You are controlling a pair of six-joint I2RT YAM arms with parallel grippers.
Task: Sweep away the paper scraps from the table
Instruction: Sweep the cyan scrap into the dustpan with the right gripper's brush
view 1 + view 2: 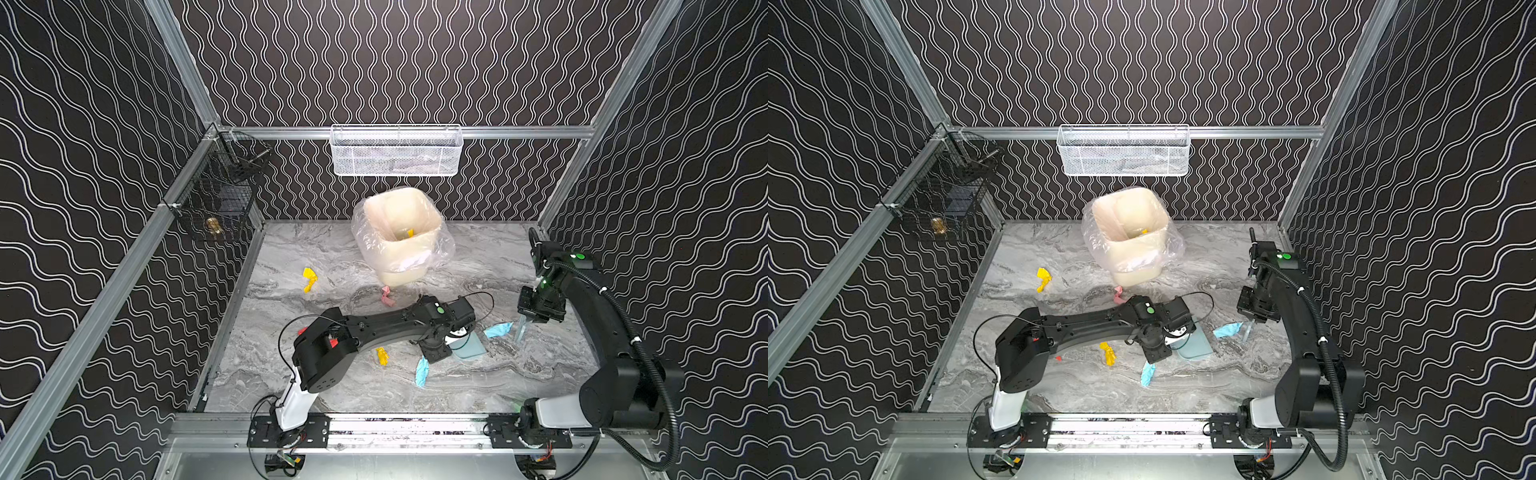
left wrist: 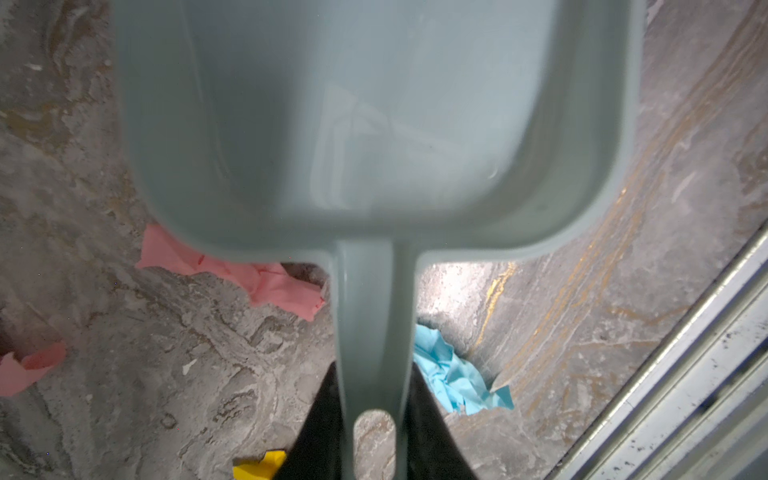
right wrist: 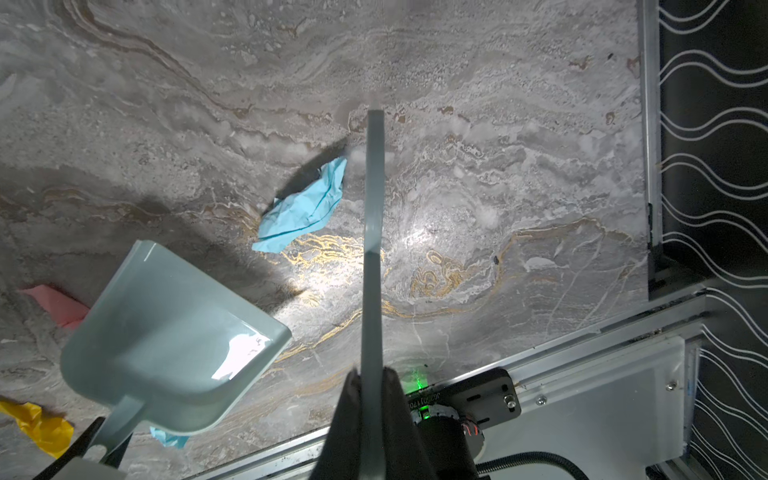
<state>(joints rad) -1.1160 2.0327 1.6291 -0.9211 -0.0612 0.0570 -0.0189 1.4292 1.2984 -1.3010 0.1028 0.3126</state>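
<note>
Front rail (image 1: 415,419) carries both arm bases. The table (image 1: 519,374), grey marble, runs back from it, with paper scraps (image 1: 1108,353) strewn mostly left of centre.

Nearest pieces: near blue scrap (image 1: 422,371) and front yellow scrap (image 1: 382,356), side by side but apart. Red scraps (image 1: 332,343) are half hidden under the left arm.

Left gripper (image 2: 372,436): jaws closed snug round the handle of the dustpan (image 2: 374,124). Cannot tell whether the pan rests on the marble. The near blue scrap lies just beside handle and gripper, on the front side. A pink scrap (image 2: 232,270) pokes out from under the pan's back rim, on the other side of the handle.

Right gripper (image 3: 371,399): jaws pinched tight on the handle of the brush (image 3: 372,208), which points down at the table. The far blue scrap (image 3: 307,203) lies between brush and dustpan mouth. It is just beside the brush and clear of the pan, beyond the fingertips rather than under them.

Further back, the rear pink scrap (image 1: 387,296) lies near the foot of the bin (image 1: 432,216). The far yellow scrap (image 1: 309,279) lies to its left. Both are well apart from either gripper.

The bin is cream with a clear liner and stands near the back wall. One yellow piece (image 1: 409,232) lies inside.

On the walls: white basket (image 1: 397,149) at centre, black basket (image 1: 224,195) on the left.
</note>
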